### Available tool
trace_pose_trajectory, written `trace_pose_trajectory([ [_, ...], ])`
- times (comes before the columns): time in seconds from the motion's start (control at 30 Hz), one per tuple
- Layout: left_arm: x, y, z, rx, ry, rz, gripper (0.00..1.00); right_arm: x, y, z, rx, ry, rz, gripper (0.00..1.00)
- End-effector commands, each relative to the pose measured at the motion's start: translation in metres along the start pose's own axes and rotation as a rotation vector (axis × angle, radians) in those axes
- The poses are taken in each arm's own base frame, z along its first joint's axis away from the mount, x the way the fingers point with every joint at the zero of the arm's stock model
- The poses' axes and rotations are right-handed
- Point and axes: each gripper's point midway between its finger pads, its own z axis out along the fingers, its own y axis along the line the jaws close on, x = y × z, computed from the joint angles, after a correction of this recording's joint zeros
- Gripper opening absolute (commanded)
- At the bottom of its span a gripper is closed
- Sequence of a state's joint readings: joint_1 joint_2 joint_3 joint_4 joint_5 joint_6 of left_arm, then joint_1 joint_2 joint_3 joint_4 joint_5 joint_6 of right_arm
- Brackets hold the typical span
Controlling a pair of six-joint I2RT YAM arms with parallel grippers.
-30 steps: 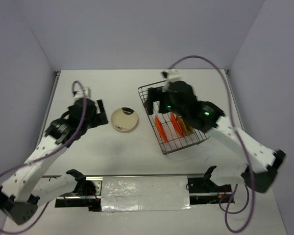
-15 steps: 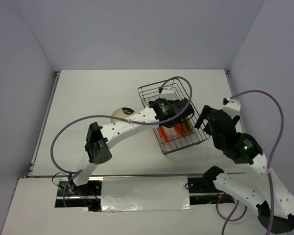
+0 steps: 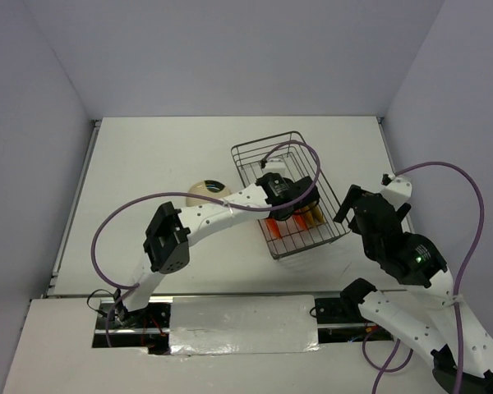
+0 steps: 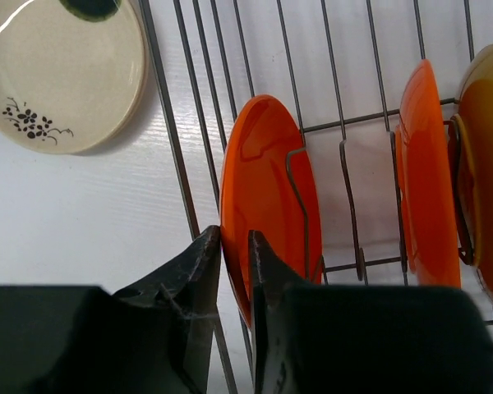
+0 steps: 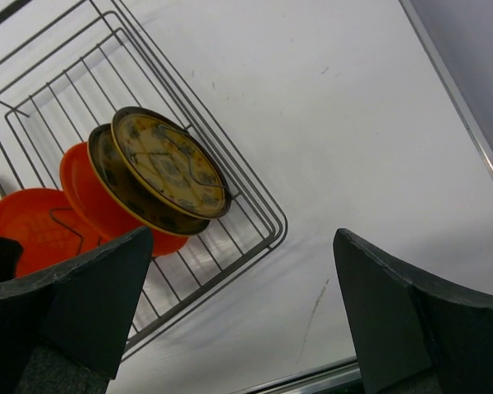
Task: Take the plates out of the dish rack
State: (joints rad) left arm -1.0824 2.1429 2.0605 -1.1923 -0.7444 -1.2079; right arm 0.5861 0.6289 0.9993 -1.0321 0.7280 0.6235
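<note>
Left wrist view: left gripper (image 4: 234, 242) has just narrowed from wide onto the rim of the leftmost glossy orange round plate (image 4: 267, 189); reads as a pinch.
Change: left arm swung in from the table's left; right gripper (image 5: 242, 271) backed off to the rack's right, jaws wide, empty.
Meaning: lift-out probably next; plate not yet raised.
Where: upright in grey wire dish rack (image 3: 263, 156), right of centre; second orange plate (image 4: 427, 180) and olive-yellow patterned plates (image 5: 172, 168) further right.
Unloaded: cream plate with dark patch (image 4: 62, 74), flat on white table (image 3: 148, 164), just left of rack.
Texture: slick glaze, thin rim, thin wire prongs; likely slippery.
</note>
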Motion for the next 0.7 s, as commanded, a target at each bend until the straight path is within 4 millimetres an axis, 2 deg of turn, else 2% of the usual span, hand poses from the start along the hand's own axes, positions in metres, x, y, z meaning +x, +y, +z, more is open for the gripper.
trace_pose_trajectory([
  [0.0,-0.01,0.002,-0.003,0.016,-0.008,-0.022,0.29,-0.002,0.006,0.006,-0.001,-0.011,0.0,0.97],
  [0.07,-0.013,-0.003,-0.007,0.04,-0.007,-0.025,0.26,-0.002,0.009,0.007,-0.004,-0.006,-0.006,0.97],
  [0.17,-0.022,-0.009,-0.016,0.082,-0.015,-0.045,0.16,-0.003,0.01,0.007,-0.009,-0.007,-0.009,0.97],
  [0.2,-0.025,-0.012,-0.019,0.099,-0.017,-0.049,0.08,-0.003,0.01,0.007,-0.011,-0.007,-0.011,0.97],
  [0.27,-0.034,-0.016,-0.028,0.136,-0.027,-0.073,0.0,-0.004,0.01,0.006,-0.017,-0.009,-0.012,0.97],
  [0.37,-0.048,-0.017,-0.042,0.182,-0.046,-0.107,0.0,-0.007,0.009,0.004,-0.018,-0.014,-0.014,0.97],
  [0.5,-0.071,-0.007,-0.06,0.199,-0.096,-0.165,0.0,-0.009,0.011,0.001,-0.035,-0.017,-0.016,0.98],
  [0.67,-0.105,0.024,-0.079,0.198,-0.151,-0.227,0.0,-0.015,0.015,-0.002,-0.062,-0.026,-0.016,0.99],
])
